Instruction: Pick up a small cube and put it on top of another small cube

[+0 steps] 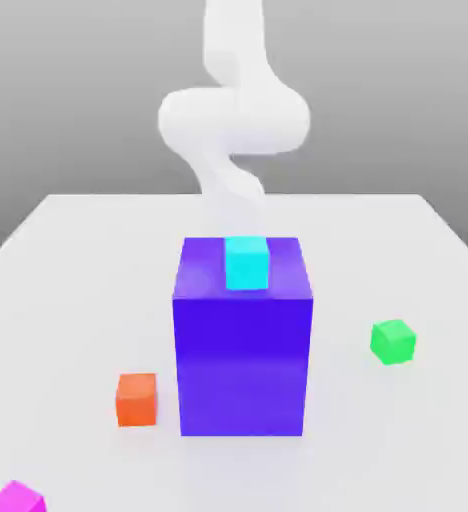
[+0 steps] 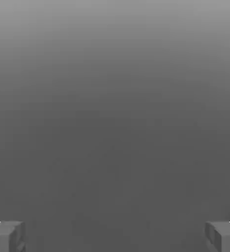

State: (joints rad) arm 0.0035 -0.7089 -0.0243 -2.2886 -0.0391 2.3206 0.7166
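The small cube, bright magenta, lies at the table's near edge on the exterior view's left, partly cut off by the picture's border. Another small cube, bright green, sits on the table to the exterior view's right of the big block. In the hand view my gripper is open: its two grey fingertips stand far apart with nothing between them, against plain grey background. My white arm rises behind the big block, far from both cubes.
A tall blue-purple block stands mid-table with a cyan small cube on its top. An orange small cube lies just to the exterior view's left of the block. The white table spreads around them.
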